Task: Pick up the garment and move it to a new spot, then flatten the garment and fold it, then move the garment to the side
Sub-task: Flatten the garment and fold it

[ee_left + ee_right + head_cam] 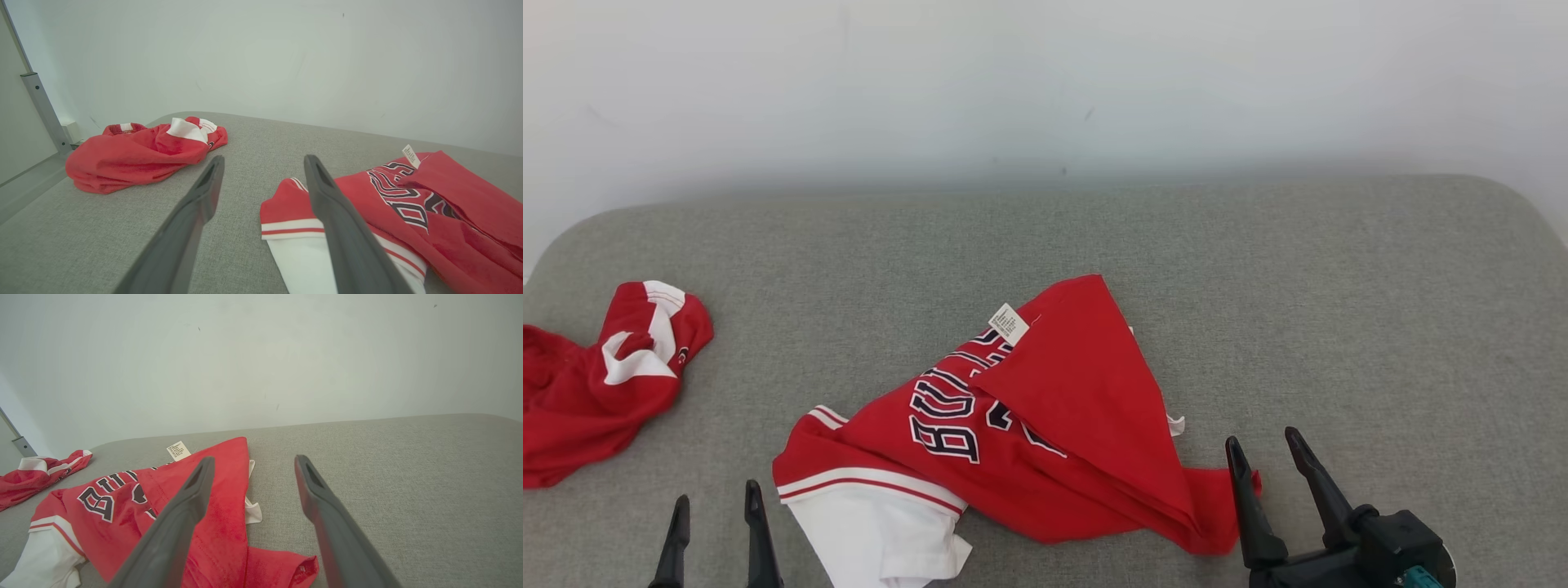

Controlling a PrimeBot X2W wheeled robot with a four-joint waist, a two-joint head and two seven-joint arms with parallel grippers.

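The left gripper (716, 492) and right gripper (1262, 437) sit nearest, each with fingers spread and nothing between them. The garment (1013, 441) lies crumpled on the grey cushion (1339, 310) between them. It is red with dark lettering and a white sleeve, and its right end is just beside the right gripper. A pale wall (1045, 82) rises behind. A red heap (596, 392) lies well to the left, cut off by the frame edge. The lettering is partly hidden under a fold, and the white label (1009, 323) is too small to read.
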